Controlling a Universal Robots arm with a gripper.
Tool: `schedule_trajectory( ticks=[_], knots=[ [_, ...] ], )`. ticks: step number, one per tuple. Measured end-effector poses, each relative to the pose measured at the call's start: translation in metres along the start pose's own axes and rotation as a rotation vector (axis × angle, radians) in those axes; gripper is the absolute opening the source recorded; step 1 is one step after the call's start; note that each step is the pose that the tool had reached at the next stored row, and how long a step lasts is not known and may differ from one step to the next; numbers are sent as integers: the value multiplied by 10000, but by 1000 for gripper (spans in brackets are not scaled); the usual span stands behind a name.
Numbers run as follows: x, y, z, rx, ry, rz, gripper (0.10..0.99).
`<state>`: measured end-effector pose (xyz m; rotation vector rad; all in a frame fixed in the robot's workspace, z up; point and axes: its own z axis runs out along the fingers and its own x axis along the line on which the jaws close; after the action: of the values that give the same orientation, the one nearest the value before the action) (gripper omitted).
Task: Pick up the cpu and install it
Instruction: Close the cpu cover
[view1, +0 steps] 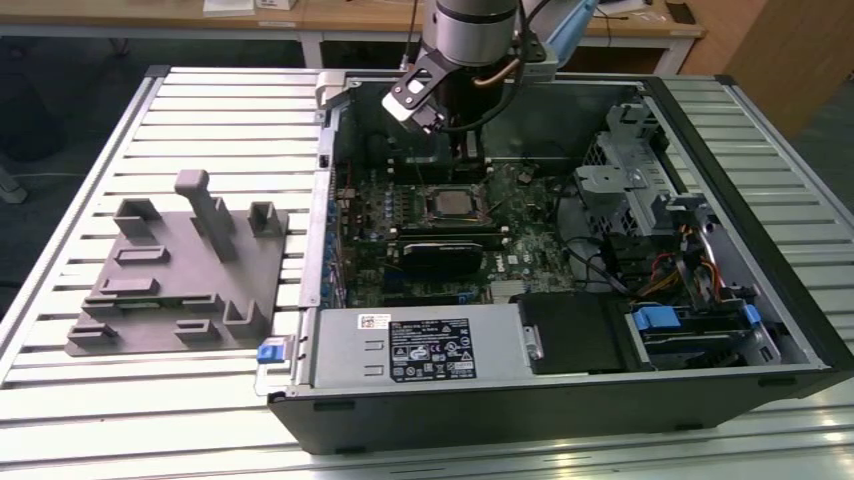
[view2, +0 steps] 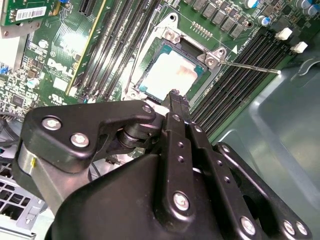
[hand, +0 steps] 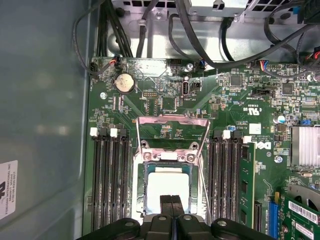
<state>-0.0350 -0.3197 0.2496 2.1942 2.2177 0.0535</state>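
One cpu (hand: 167, 182) lies seated in the socket (hand: 170, 156), the hand (hand: 171, 198) over it, fingers (hand: 165, 204) pressed together, empty.

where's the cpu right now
In both wrist views the cpu lies in the motherboard socket, between the two banks of memory slots and beneath the claw; the socket's metal frame is flipped open.

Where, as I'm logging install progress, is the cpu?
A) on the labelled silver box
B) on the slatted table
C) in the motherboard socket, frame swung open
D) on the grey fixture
C: the cpu lies flat in the socket, its metal frame swung open.
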Motion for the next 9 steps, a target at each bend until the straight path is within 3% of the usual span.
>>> schedule_trajectory(
  ticks=[9],
  knots=[
    [0,1,-17,1,-1,0,106]
  ],
)
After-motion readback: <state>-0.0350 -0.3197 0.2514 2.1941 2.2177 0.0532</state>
